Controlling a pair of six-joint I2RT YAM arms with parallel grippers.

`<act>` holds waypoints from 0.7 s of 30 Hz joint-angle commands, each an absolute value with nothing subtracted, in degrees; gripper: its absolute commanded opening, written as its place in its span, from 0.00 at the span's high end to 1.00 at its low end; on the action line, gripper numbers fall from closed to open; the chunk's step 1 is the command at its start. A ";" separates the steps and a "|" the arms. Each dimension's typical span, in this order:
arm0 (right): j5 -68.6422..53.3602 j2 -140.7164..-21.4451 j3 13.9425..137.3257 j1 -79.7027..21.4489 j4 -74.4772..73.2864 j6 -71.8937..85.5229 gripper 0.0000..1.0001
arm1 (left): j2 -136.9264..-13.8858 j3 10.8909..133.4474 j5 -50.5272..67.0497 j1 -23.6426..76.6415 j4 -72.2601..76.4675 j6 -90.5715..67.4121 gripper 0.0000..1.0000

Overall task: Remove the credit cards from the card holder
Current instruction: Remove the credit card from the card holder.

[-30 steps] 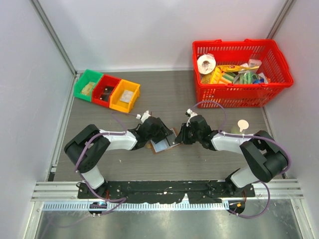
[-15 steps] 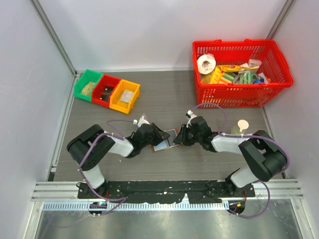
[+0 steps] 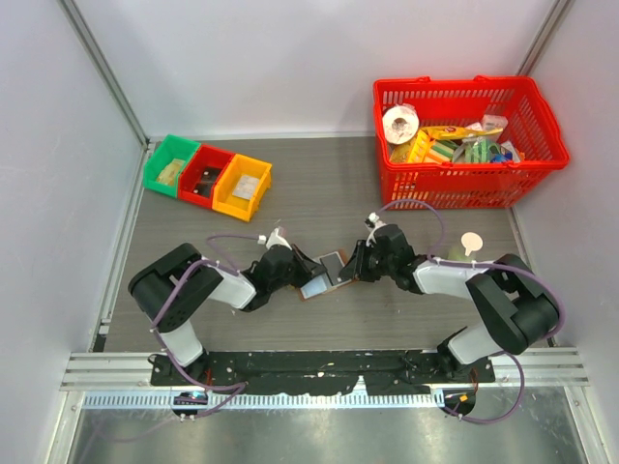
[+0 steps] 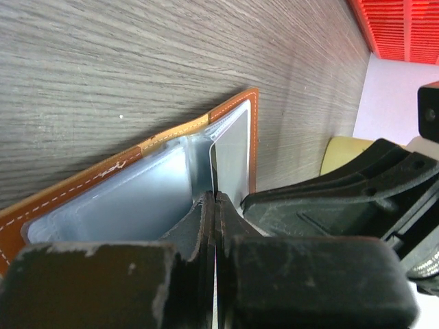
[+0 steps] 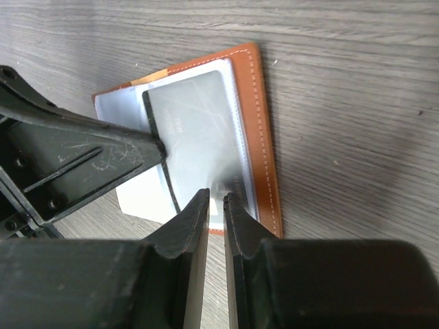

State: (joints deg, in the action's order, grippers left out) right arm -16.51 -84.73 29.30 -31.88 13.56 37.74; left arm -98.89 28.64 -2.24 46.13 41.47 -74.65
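The brown card holder (image 3: 330, 264) lies open on the table between the two arms, its pale blue panels up. In the left wrist view my left gripper (image 4: 215, 197) is shut on the thin edge of a credit card (image 4: 214, 173), which stands edge-on over the holder's fold (image 4: 252, 137). From the right wrist that card (image 5: 195, 133) shows as a grey sheet on the holder's right half (image 5: 263, 144). My right gripper (image 5: 215, 198) hangs over that half's near edge. Its jaws are a narrow slit apart with nothing between them. Both grippers (image 3: 306, 276) (image 3: 354, 267) meet at the holder.
A red basket (image 3: 455, 89) full of groceries stands at the back right. Green, red and yellow bins (image 3: 208, 176) sit in a row at the back left. A small beige round thing (image 3: 471, 241) lies behind the right arm. White walls close in the table on three sides.
My left gripper has shut on the card's edge and drawn back a little toward the lower left. The holder has shifted slightly. The right gripper has hardly moved.
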 commanded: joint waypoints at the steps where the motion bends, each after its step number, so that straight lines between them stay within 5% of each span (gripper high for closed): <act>1: -16.96 -84.37 29.53 -30.15 11.51 36.47 0.80 | -95.71 27.51 -0.53 46.49 45.26 -72.25 1.00; 21: -19.95 -89.91 27.33 -28.48 14.15 37.09 0.81 | -93.08 23.99 -0.26 45.79 45.79 -71.54 0.97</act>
State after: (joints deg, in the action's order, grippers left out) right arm -21.04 -87.35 28.80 -28.47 16.88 37.91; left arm -94.83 24.29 -0.78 46.00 42.61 -72.86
